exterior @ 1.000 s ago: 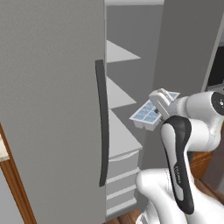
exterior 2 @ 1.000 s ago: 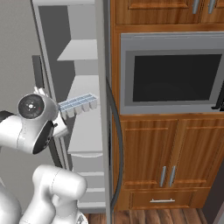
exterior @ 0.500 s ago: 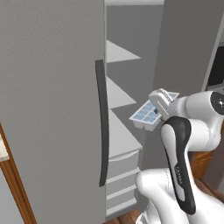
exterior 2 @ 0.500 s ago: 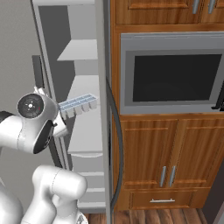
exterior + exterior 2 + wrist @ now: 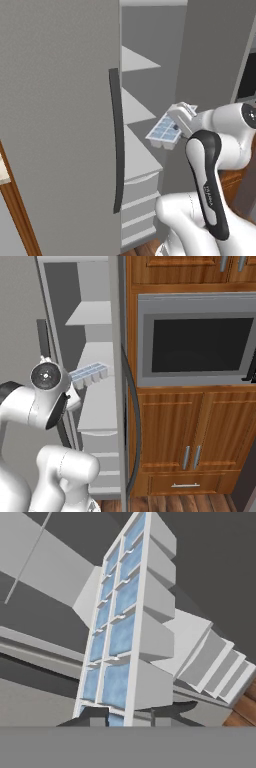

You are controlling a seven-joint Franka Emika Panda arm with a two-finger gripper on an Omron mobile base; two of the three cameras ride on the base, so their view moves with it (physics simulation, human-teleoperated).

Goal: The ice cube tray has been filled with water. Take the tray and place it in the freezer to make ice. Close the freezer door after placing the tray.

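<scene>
On my right base camera I see a built-in microwave point(image 5: 196, 341) with a dark window, set in brown wood cabinets point(image 5: 200, 441). Below it are two cabinet doors with two metal handles point(image 5: 191, 457) side by side, then a drawer point(image 5: 185, 485) with a small pull, and under all this a wood floor point(image 5: 175, 503).
</scene>
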